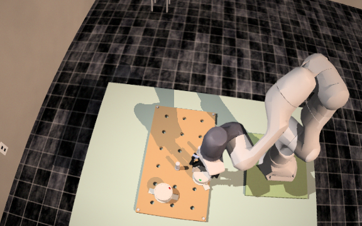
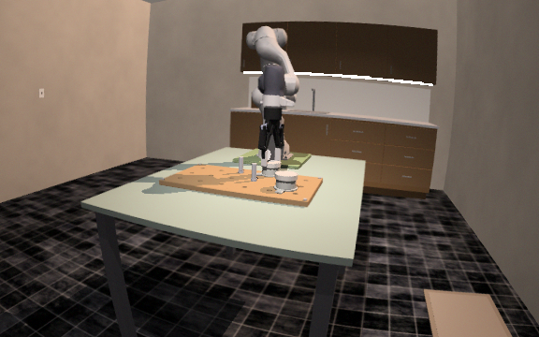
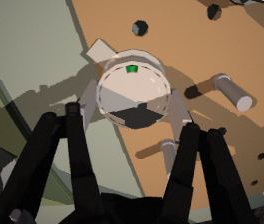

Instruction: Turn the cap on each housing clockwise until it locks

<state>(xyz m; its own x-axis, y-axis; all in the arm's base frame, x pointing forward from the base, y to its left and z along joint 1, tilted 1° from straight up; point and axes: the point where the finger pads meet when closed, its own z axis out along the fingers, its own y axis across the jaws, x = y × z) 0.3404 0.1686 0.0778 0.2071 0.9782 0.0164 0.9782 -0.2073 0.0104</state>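
A pale green table [image 2: 232, 225] stands on a dark tiled floor [image 2: 40, 271], with beige walls and brown kitchen cabinets [image 2: 368, 140] behind it. On the table lies an orange pegboard [image 1: 156, 163] dotted with holes, and beside it a green mat [image 1: 281, 189] carries the arm's base.

The pincer [image 3: 135, 137] points straight down over the board's edge nearest the mat. Its two black fingers stand about half open, one on each side of a round white cap [image 3: 133, 91], and they are clamped on it. This cap bears a small green mark near its rim, on the side away from the pincer's wrist, and sits on a grey housing [image 3: 157, 64] that stands upright, with a flat tab sticking out from its foot over the board towards its edge. Part of the cap's top lies in dark shadow.

A short grey peg [image 3: 232, 91] stands on the board just beside the held cap, to one side of the fingers.

The second housing [image 1: 172, 198] stands upright farther along the board, well apart from the pincer, untouched. Its white cap [image 1: 163, 192] shows a small red mark near the rim. A further peg [image 2: 240, 165] rises from the board on the far side of the pincer from this housing, seen in the exterior view.
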